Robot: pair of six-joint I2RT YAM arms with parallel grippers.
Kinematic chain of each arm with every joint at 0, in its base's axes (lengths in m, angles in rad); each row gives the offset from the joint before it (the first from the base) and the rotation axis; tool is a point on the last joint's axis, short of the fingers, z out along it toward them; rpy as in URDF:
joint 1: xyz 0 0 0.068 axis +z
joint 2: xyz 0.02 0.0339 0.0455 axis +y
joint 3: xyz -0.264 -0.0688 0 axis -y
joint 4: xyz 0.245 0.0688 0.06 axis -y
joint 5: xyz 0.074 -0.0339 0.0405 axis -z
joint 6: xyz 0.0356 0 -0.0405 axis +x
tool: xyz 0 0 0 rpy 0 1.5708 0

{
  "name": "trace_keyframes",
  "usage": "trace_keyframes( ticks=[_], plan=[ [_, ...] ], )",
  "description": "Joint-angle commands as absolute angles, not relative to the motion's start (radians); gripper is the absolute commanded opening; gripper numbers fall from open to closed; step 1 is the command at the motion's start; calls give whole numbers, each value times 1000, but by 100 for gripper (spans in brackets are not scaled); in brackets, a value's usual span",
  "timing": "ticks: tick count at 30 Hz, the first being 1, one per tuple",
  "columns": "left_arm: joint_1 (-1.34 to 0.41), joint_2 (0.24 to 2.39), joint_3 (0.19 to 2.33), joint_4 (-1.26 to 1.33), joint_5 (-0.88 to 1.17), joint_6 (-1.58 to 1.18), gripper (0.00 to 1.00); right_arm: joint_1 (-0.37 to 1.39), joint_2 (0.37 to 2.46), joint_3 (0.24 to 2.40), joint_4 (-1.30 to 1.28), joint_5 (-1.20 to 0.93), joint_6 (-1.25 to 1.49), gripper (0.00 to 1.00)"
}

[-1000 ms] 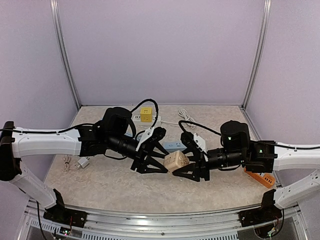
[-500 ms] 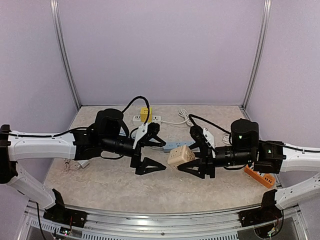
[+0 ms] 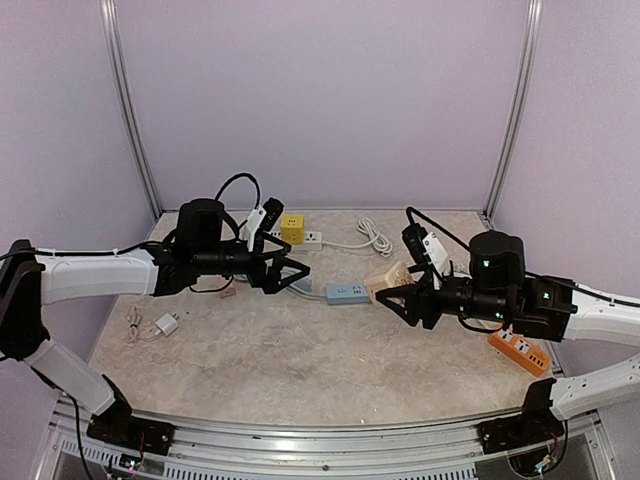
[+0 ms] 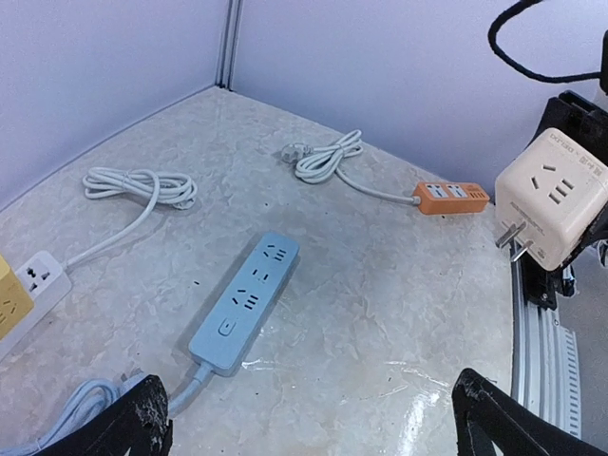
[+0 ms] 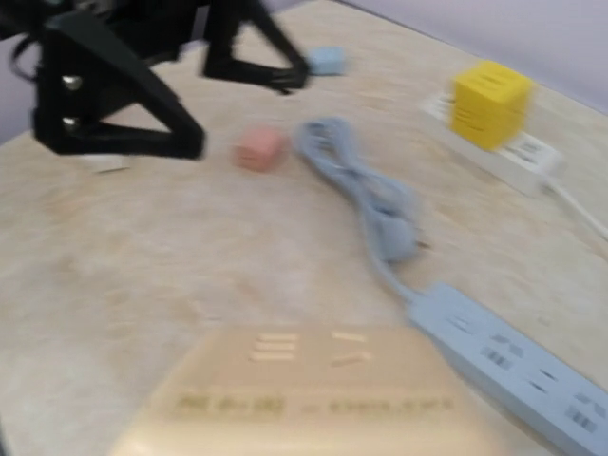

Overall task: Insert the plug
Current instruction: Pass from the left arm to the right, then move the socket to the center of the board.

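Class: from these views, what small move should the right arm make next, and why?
Probably shift the right gripper leftward so the beige cube adapter hangs over the blue power strip: its prongs are bare and it is held in the air beside the strip.

light: bright, even | shadows: faint | right wrist view: blurred

Tabletop (image 3: pixel 250 350): was beige with pale marbled veining.
Cube plug (image 4: pixel 551 198): was cream, with grey prongs.
Long power strip (image 4: pixel 245 299): was light blue.
Small power strip (image 4: pixel 452 196): was orange.
Cube adapter (image 3: pixel 292 228): was yellow, on a white strip (image 3: pixel 313 238).
Small block (image 5: pixel 260 148): was pink.
Left pincer (image 4: pixel 309 413): was black.
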State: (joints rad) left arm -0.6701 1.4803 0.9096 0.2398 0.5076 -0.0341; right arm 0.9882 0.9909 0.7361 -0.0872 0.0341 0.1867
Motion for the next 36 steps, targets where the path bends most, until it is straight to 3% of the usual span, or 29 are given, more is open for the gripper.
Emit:
trace_keyframes(
  ticks=[1, 7, 14, 23, 36],
  plan=[
    [-582, 1580, 978, 329, 611, -173, 99, 942, 1004, 778, -124, 124, 238, 0],
    [-552, 1735, 1107, 294, 639, -118, 99, 906, 1044, 817, -164, 173, 264, 0],
    [-547, 1812, 1067, 441, 637, -4, 99, 875, 1076, 866, -200, 228, 286, 0],
    [-528, 1881, 1102, 428, 683, 61, 99, 793, 1128, 867, -198, 198, 366, 0],
    [-588, 2010, 1353, 55, 638, 381, 99, 711, 1208, 908, -288, 203, 406, 0]
  ],
)
